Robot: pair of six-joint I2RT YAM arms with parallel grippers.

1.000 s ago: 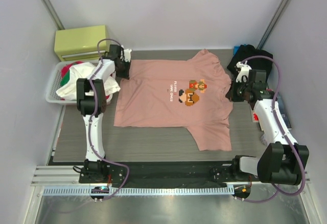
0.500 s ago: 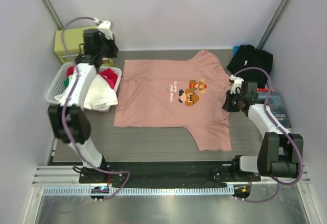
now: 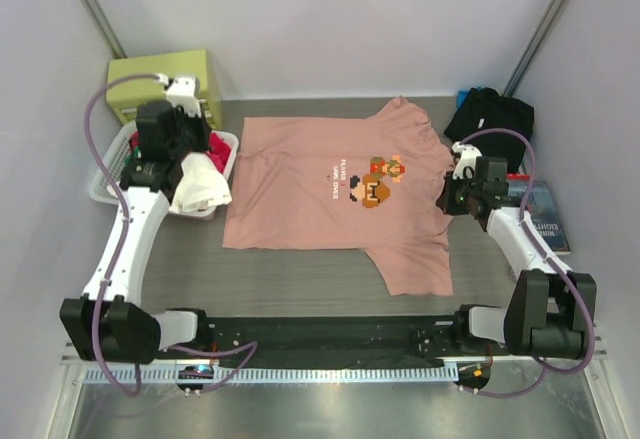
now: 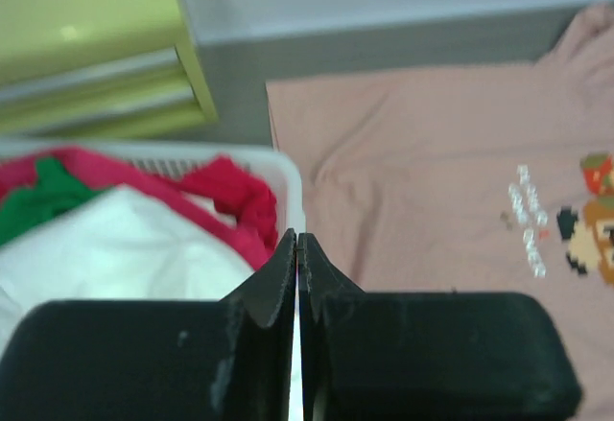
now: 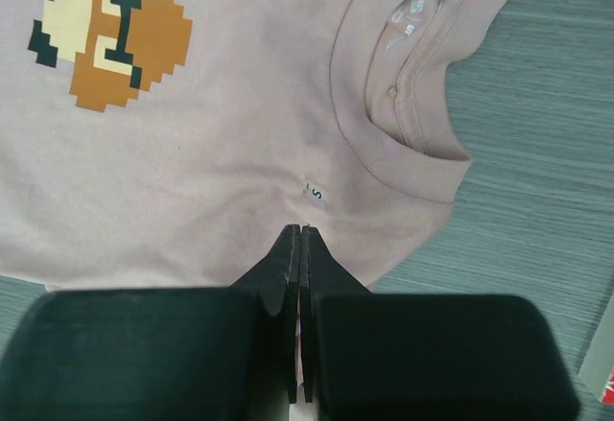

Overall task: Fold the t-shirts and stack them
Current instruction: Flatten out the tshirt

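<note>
The salmon-pink t-shirt (image 3: 335, 194) lies spread flat on the table, with its pixel-character print (image 3: 375, 181) facing up and its collar (image 5: 403, 119) toward the right arm. The black t-shirt (image 3: 490, 114) sits crumpled at the back right corner. My left gripper (image 3: 198, 145) hangs shut and empty over the basket, left of the pink shirt's hem (image 4: 298, 237). My right gripper (image 3: 447, 195) is shut just above the pink cloth near the collar (image 5: 300, 232). Nothing shows between its jaws.
A white laundry basket (image 3: 103, 187) at the left holds red, green and white clothes (image 4: 115, 239). A yellow-green box (image 3: 160, 79) stands behind it. A book or magazine (image 3: 547, 217) lies at the right edge, near the right arm.
My left arm has swung away from the pink shirt's back left corner to hang over the basket. My right gripper has dropped slightly lower at the shirt's collar side. The shirt stays flat.
</note>
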